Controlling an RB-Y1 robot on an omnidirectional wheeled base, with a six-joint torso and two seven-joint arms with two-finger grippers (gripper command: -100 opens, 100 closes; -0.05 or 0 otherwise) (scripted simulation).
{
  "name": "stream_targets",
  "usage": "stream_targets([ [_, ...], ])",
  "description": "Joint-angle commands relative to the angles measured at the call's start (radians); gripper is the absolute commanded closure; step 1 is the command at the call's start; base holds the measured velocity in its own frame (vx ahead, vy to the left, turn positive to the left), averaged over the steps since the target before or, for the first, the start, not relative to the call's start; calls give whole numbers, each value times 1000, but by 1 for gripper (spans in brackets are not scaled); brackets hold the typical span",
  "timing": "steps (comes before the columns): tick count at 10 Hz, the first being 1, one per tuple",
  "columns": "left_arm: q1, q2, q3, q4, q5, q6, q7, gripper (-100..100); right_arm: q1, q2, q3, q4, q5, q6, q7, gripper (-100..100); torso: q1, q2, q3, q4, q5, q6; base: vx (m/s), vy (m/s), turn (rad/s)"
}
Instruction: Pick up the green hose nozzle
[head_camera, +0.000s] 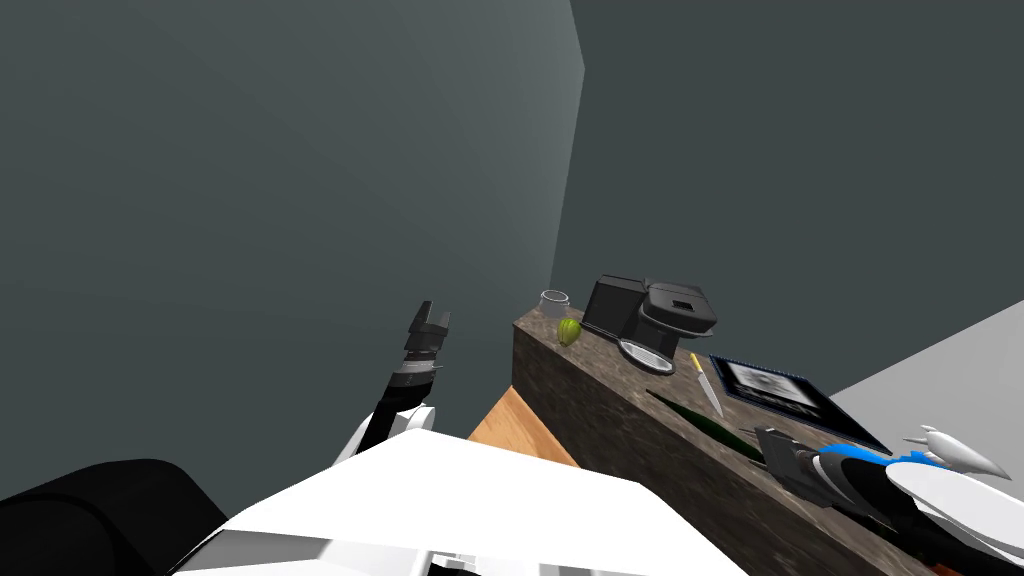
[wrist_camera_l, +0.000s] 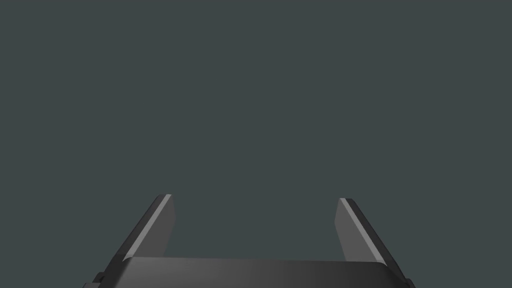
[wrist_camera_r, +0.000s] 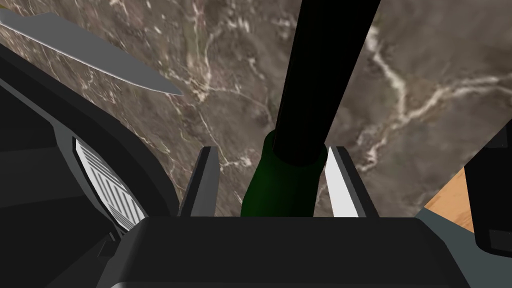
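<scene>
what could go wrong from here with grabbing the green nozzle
1. The green hose nozzle sits off-centre between the open right gripper fingers, close to one finger and with a gap to the other. Closing may shove or twist it rather than clamp it.
2. In the head view it lies near the counter front edge, so a push could roll it off.
3. The knife lies nearby, and swinging the long nozzle might clip it.

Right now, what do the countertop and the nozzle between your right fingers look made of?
Countertop: looks like stone, likely marble; mottled brown with white veins. Nozzle: dark green body, black stem, both smooth and matte; plastic or coated metal, can't tell.
</scene>
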Motion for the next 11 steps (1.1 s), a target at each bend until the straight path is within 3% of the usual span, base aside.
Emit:
stream_targets([
  [1,0,0,0,0,0,0,0,0,0,0,0,0,0,0,0,100,0,0,0,0,0,0,0,0,0],
  [4,0,0,0,0,0,0,0,0,0,0,-1,0,0,0,-1,100,1,-1,-1,-1,0,0,0,0,0],
  [5,0,0,0,0,0,0,0,0,0,0,0,0,0,0,-1,0,1,-1,-1,0,0,0,0,0,0],
  [6,0,0,0,0,0,0,0,0,39,-18,-7,-35,-39,19,18,100,1,-1,-1,0,1,0,51,1,-63],
  [9,0,0,0,0,0,0,0,0,141,-63,-27,-127,-122,67,55,100,2,-6,-3,-1,2,-1,97,-1,-71],
  [10,0,0,0,0,0,0,0,0,158,-63,-27,-127,-133,67,55,100,2,-6,-3,0,3,-1,60,-1,-25],
  [11,0,0,0,0,0,0,0,0,197,-85,-36,-173,-172,91,74,100,2,-4,-2,0,2,-1,59,-11,-71],
])
